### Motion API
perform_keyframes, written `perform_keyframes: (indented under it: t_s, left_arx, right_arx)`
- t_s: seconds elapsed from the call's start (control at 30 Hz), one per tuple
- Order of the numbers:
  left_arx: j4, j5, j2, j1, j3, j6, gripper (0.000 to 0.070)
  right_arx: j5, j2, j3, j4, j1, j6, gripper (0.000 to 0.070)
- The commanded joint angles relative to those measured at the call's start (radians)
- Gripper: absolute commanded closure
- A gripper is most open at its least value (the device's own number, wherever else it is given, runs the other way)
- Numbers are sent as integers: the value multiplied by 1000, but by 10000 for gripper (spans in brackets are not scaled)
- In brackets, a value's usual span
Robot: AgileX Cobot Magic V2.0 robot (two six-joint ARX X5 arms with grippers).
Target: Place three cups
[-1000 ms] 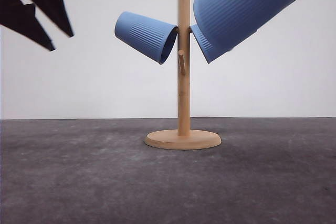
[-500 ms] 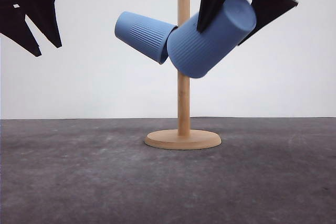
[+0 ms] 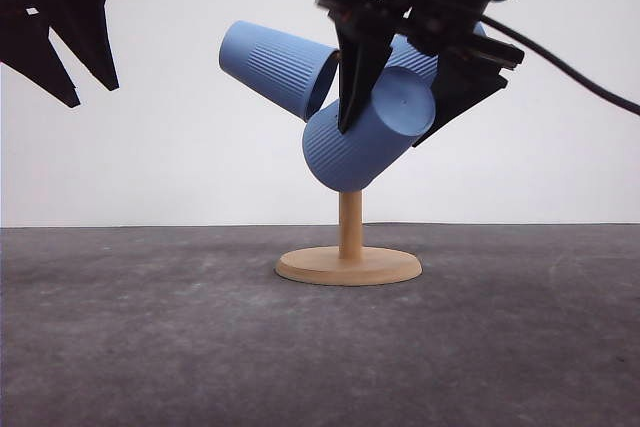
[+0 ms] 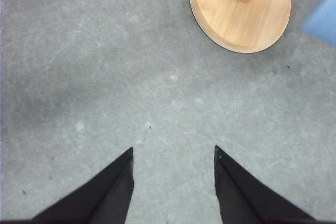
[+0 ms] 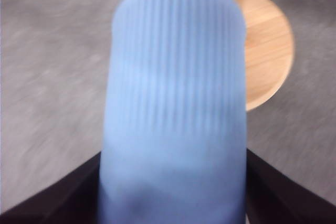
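Nearest in the front view, the bare grey counter (image 3: 150, 337) fills the lower half of the frame. Behind it, at centre, the stand (image 3: 349, 265) rises from its round base. In front of the post, the right claw (image 3: 405, 112) is clenched on a cup (image 3: 362, 147), gripped near its flat base, with the mouth tilted down and to the left. In the right wrist view the held cup (image 5: 176, 103) is blurred, with the stand's base (image 5: 268, 56) beyond it. A second cup (image 3: 275, 67) is hung on the stand left of the post, and a third cup (image 3: 415, 55) is glimpsed behind the right claw, right of the post. At the upper left, the left claw (image 3: 75, 52) is held apart and empty, well clear of the stand.

The step in hand is judged to be hanging the held cup; its mouth should be lined up with a free peg and slid on before release, without the hung cups being knocked
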Motion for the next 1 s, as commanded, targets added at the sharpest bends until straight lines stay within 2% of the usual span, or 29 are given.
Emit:
perform_keyframes:
  t_s: [0.0, 0.13, 0.2, 0.37, 0.57, 0.97]
  left_arx:
    - [4, -2, 8, -2, 22, -3, 424]
    - [4, -2, 8, -2, 22, -3, 424]
    - [3, -2, 8, -2, 22, -3, 424]
    - [1, -2, 8, -2, 22, -3, 424]
    - [0, -2, 8, -2, 22, -3, 424]
    - [-27, -2, 8, -2, 23, -3, 424]
  right_arx:
    - [12, 20, 17, 26, 6, 30, 421]
    - [26, 21, 17, 66, 6, 35, 420]
    - [26, 21, 17, 76, 6, 35, 396]
    - [25, 21, 17, 86, 1, 34, 133]
    - [13, 21, 17, 110, 1, 34, 83]
    - [-53, -46, 17, 136, -1, 27, 83]
